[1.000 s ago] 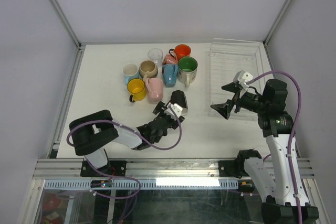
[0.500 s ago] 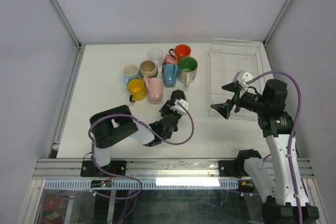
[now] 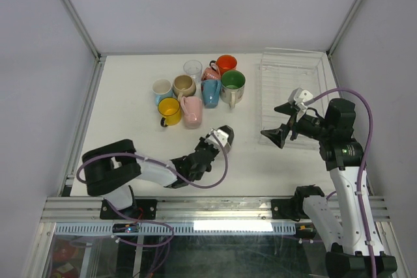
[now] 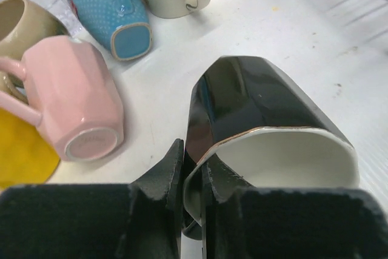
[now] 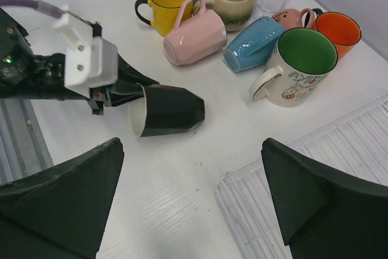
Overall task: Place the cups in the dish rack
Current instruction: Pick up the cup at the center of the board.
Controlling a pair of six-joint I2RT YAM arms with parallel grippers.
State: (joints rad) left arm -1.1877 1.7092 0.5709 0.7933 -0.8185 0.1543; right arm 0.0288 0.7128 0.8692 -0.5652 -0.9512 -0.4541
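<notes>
A black mug (image 4: 260, 98) with a white inside lies on its side on the table, also seen in the right wrist view (image 5: 170, 110). My left gripper (image 4: 193, 156) is shut on the black mug's rim, one finger inside and one outside; from above the left gripper (image 3: 214, 141) sits below the cup cluster. The other cups stand grouped at the back: yellow (image 3: 169, 109), pink (image 3: 192, 110), blue on its side (image 3: 210, 91), green-lined (image 3: 232, 83), orange (image 3: 226, 63) and a clear glass (image 3: 193, 68). My right gripper (image 3: 277, 133) hangs open and empty at the near left corner of the clear dish rack (image 3: 293, 76).
A beige mug (image 3: 184, 85) and a light blue mug (image 3: 162, 88) stand at the cluster's left. Metal frame posts and grey walls close in the table (image 3: 130, 141) on three sides. The rack's ribbed floor (image 5: 339, 168) shows at the right wrist view's lower right.
My left jaws have closed from open onto the black mug's rim, and the left arm has shifted while doing so. The right arm has not moved.
</notes>
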